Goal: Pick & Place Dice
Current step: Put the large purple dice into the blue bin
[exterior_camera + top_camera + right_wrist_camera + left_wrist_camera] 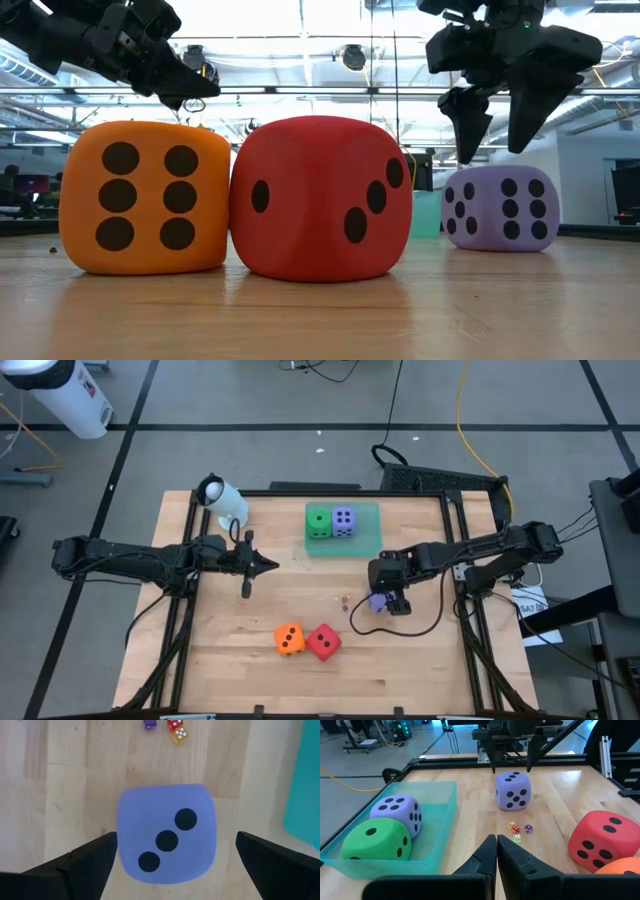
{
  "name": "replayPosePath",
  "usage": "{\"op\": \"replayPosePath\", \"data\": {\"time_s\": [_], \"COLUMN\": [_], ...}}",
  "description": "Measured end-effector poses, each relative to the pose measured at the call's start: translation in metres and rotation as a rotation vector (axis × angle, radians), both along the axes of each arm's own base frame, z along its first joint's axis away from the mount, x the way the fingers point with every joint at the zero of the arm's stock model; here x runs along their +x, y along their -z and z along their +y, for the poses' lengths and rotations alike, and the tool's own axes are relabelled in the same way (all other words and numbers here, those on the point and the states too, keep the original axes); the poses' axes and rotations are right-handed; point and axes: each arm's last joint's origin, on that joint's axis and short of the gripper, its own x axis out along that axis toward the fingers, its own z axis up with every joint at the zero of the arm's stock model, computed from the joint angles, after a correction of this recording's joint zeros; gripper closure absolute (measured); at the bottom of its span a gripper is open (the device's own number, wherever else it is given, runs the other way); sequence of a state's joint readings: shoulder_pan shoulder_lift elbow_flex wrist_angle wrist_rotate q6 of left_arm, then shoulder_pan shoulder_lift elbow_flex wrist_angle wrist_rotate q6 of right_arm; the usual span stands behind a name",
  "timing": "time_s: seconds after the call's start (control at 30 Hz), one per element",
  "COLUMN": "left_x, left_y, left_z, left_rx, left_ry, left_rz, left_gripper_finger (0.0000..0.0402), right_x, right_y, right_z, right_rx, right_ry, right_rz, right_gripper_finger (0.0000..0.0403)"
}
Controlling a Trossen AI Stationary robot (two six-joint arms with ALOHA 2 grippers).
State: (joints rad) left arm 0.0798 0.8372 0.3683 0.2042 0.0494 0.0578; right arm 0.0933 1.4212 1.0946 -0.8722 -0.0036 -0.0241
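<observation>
While tray (372, 530) holds 2 dice, 3 sit on table (220, 650).

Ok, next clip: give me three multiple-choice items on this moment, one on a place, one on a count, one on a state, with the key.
1. Where is the green die?
A. In the teal tray
B. Beside the red die
C. Under the right pincer

2. How many large dice lie outside the tray?
A. One
B. Three
C. Five

3. How is the right pincer?
A. Shut on the orange die
B. Shut, holding nothing
C. Open above the purple die on the table

Key:
1 A, it sits in the tray next to the other purple die.
2 B, the orange die, the red die and one purple die rest on bare wood.
3 C, the fingers straddle that die without touching it.
</observation>
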Motion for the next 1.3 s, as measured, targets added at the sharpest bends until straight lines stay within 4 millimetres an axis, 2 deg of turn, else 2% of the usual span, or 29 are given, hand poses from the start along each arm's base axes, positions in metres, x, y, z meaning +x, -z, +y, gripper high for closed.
{"op": "replayPosePath", "data": {"time_s": [0.27,0.57,0.9,1.03,1.3], "left_x": [0.000,0.000,0.000,0.000,0.000], "left_y": [-0.001,-0.001,-0.001,-0.001,-0.001], "left_z": [0.000,0.000,0.000,0.000,0.000], "left_rx": [0.015,0.013,0.016,0.016,0.016], "left_ry": [0.003,0.003,0.004,0.004,0.004], "left_rz": [-0.009,-0.009,-0.009,-0.009,-0.008], "left_gripper_finger": [0.0380,0.0380,0.0380,0.0380,0.0380], "right_x": [0.001,-0.005,-0.003,-0.003,-0.002], "right_y": [0.002,0.030,0.035,0.035,0.031], "right_z": [0.001,0.000,0.000,0.000,-0.001], "right_rx": [0.020,0.026,0.028,0.030,0.061], "right_ry": [-0.022,0.011,-0.004,0.004,0.082], "right_rz": [0.007,0.011,-0.031,-0.035,-0.068], "right_gripper_finger": [0.0003,0.0003,0.0004,0.0015,0.0073]}}
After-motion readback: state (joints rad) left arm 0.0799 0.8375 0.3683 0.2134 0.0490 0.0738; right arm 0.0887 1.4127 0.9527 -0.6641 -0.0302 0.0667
